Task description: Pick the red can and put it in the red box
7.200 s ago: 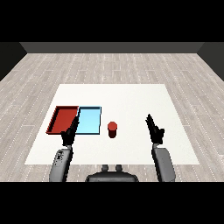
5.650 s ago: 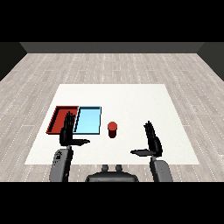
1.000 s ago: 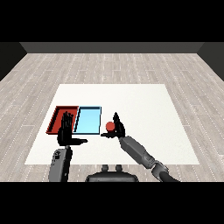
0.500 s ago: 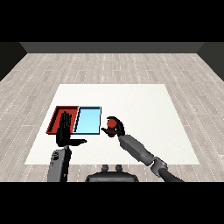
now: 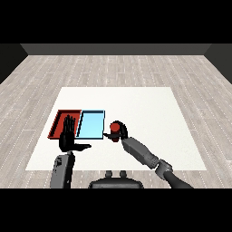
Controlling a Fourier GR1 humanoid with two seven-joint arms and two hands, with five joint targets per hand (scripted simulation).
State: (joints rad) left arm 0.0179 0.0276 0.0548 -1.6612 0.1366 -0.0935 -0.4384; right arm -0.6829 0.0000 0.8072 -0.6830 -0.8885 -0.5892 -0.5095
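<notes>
**Right hand on the can; transfer to the red tray not yet made**

The red can [image 5: 116,130] stands just right of the light blue tray [image 5: 90,124], near its front corner, on the white table [image 5: 149,108]. The right hand [image 5: 119,132] is curled round the can, fingers on its far side and thumb reaching left toward the blue tray. Whether the can is off the table cannot be told from this view. The right forearm [image 5: 142,153] comes in low from the lower right, which suits a side grasp on an upright can.

The red tray [image 5: 61,121] lies furthest left, touching the blue tray. The can must therefore cross the whole blue tray to reach it.

The left hand [image 5: 69,137] holds nothing. Its fingers are straight and spread, pointing up, thumb out to the right. It stands over the near edge of the red tray, partly covering it. Judgement: this position may obstruct the drop point.
</notes>
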